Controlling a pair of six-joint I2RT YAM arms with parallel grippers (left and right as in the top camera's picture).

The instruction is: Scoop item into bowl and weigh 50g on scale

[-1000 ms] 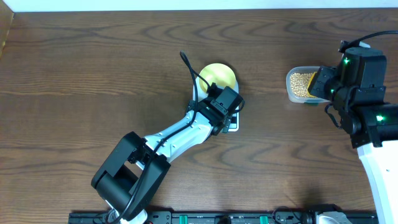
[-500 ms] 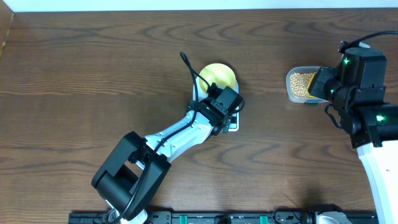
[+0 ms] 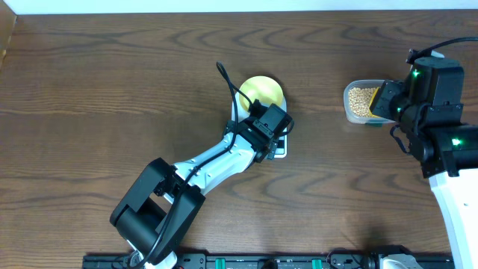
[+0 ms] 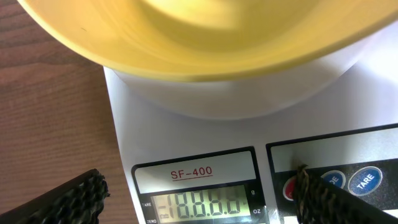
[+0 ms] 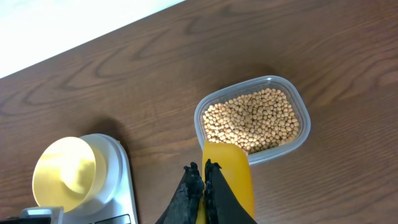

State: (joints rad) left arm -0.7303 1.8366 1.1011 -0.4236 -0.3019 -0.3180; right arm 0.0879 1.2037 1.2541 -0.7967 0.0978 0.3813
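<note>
Scale (image 4: 186,134) with the bowl (image 4: 205,37) seated on its platform, just above the display (image 4: 202,202). Over the last second the overhead view shows no motion of either arm; the only development to read is on the scale, whose display is lit with every digit segment showing. This looks like a power-on check rather than a weight, so weighing has probably not begun. The left gripper (image 4: 198,186) hangs low over the scale's front edge with its jaws wide apart and holding nothing. One finger (image 4: 323,199) lies over the red button (image 4: 289,186), though contact cannot be confirmed. The bowl appears empty in the right wrist view. All the beans (image 5: 252,118) lie in the tub (image 5: 298,134), well apart from the scale on the robot's right of it. The right gripper (image 5: 200,186) is pinched fully together on the scoop (image 5: 229,177), whose mouth is above the tub, with no beans visible in it. Scooping is likely to wait until the display settles at zero with the bowl in place.
</note>
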